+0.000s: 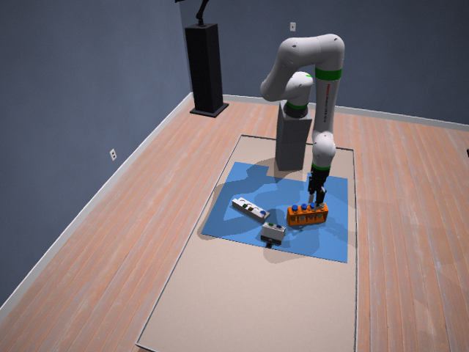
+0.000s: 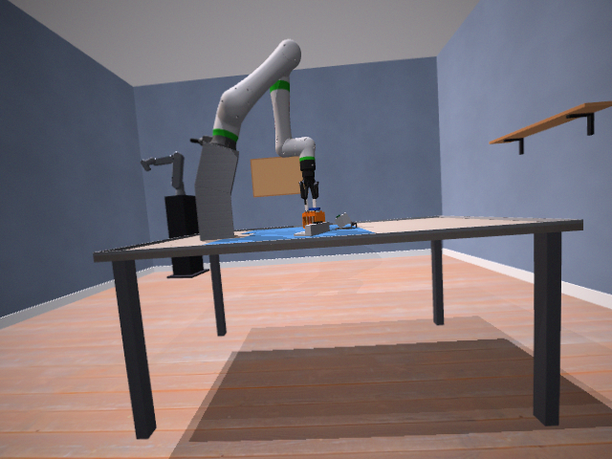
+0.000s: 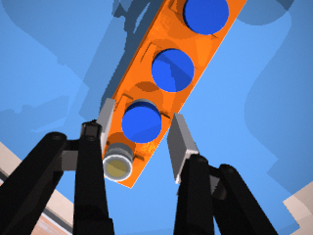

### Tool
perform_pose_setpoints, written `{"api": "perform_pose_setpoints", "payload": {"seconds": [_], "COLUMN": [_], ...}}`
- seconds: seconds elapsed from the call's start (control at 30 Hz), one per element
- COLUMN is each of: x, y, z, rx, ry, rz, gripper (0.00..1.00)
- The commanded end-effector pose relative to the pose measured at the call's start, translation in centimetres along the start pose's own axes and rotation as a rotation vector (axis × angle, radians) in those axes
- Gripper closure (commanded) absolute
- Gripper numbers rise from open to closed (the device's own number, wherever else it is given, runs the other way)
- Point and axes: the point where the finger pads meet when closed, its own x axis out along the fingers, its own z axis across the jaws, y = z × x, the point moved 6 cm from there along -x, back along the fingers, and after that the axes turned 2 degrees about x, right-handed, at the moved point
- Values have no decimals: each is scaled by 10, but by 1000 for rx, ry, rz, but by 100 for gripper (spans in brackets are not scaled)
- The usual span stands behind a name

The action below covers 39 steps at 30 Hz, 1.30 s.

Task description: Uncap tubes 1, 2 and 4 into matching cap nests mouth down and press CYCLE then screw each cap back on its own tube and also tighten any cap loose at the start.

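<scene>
The orange decapping station point(image 1: 306, 214) stands on the blue mat and also shows in the wrist view point(image 3: 161, 83). Three of its tubes carry blue caps. The end tube point(image 3: 117, 166) nearest the wrist camera is uncapped, with its mouth open. My gripper point(image 3: 142, 119) point(image 1: 316, 202) is straight above the station. Its two fingers stand on either side of the blue cap point(image 3: 141, 122) of the tube next to the uncapped one. A gap shows on both sides of that cap, so the fingers are open and hold nothing. A small blue spot point(image 1: 262, 213) sits at the near end of the cap tray point(image 1: 250, 209).
The small sloping desk point(image 1: 272, 232) with the green and blue keys stands in front of the tray and left of the station. The arm's grey pedestal point(image 1: 292, 140) is behind the mat. The table's edges lie well away from the station.
</scene>
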Motion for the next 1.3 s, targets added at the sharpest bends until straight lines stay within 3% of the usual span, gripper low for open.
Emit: {"api": "perform_pose_setpoints", "payload": {"seconds": [0.0,0.1,0.23,0.8,0.83,1.27], "x": [0,0,-2,-7,-7,-7], "y": [0,0,0,0,0,0], "z": [0,0,-1,-1,-1,-1], "rx": [0,0,262,262,262,262], "ry": [-3,-3,-3,-3,-3,-3], "rz": [-1,-1,-1,-1,-1,-1], "gripper": [65,65,65,65,100,100]}}
